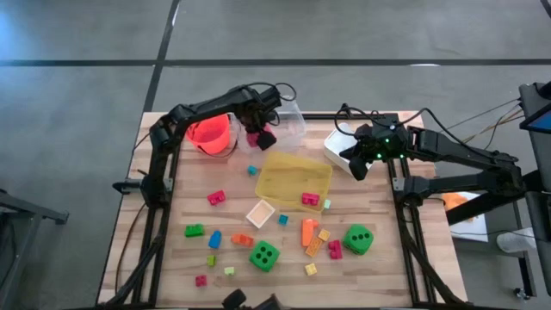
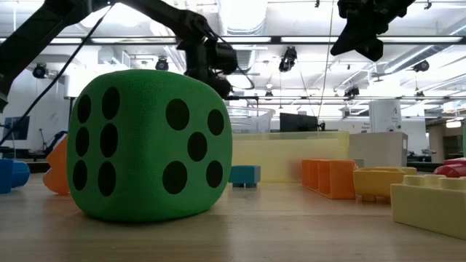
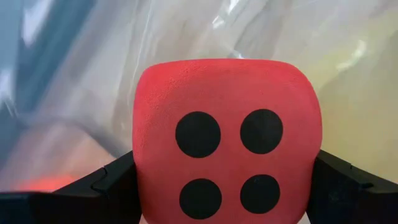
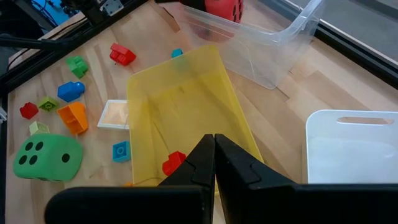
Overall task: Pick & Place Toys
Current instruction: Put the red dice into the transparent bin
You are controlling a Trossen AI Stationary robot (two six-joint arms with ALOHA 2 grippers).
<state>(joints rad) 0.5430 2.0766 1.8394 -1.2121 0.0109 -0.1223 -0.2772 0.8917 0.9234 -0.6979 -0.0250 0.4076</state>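
Toys are seen scattered over the wooden tabletop (image 1: pixel 172 258), while a pink dotted die (image 3: pixel 227 140) is gripped between the fingers (image 3: pixel 102 183) of the left gripper (image 1: pixel 261 136), held up over the clear tray (image 1: pixel 293 120) at about twelve o'clock on the tabletop, just beside the orange bucket (image 1: pixel 211 133). Four black dots are shown on the die's face in the left wrist view. The right gripper (image 1: pixel 355 164) is held above the white tray (image 1: pixel 336 146) at about two o'clock, its fingers (image 4: pixel 239 165) pressed together on nothing. A yellow tray (image 1: pixel 288 168) is placed at the centre, with a red block (image 1: pixel 310 199) lying inside it. Two green dice (image 1: pixel 264 255) are left toward six o'clock and four o'clock, among small blocks in green, blue, orange, pink and yellow. One green die (image 2: pixel 149 145) looms large in the left half of the low view.
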